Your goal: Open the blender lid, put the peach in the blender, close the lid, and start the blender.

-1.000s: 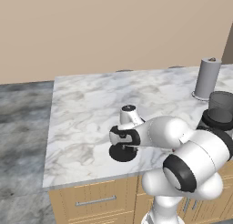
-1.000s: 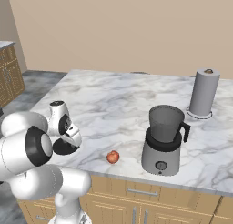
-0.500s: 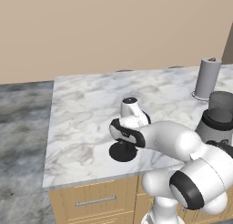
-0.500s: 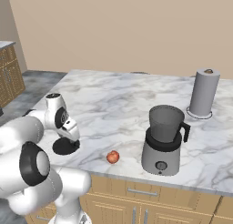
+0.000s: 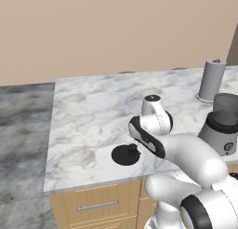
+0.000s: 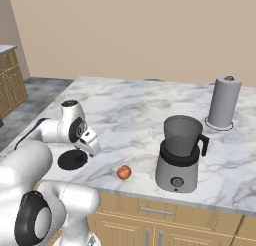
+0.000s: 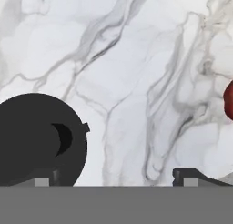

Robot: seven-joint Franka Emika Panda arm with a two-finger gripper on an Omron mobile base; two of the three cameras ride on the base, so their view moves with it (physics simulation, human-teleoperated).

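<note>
The blender lid (image 6: 72,160), a flat black disc, lies on the marble counter near the front left edge. My gripper (image 7: 116,178) hovers just above the lid's right side, open, with nothing between its fingertips (image 7: 191,175). In the hand view the blender lid (image 7: 38,141) sits under the left finger, and the peach (image 7: 229,100) peeks in at the right edge. The peach (image 6: 124,172) rests on the counter between the lid and the blender (image 6: 180,157). The blender's dark jar stands uncovered on its silver base. The left base view shows the blender lid (image 5: 124,154) beside my hand and the blender (image 5: 222,125) at the right.
A grey upright cylinder (image 6: 223,102) stands on a round base behind the blender. The counter's front edge (image 6: 150,196) runs close to the lid and peach. Wooden drawers sit below it.
My gripper has gone from shut to open and let go of the lid, which now lies flat on the counter. The hand has risen slightly and shifted right.
</note>
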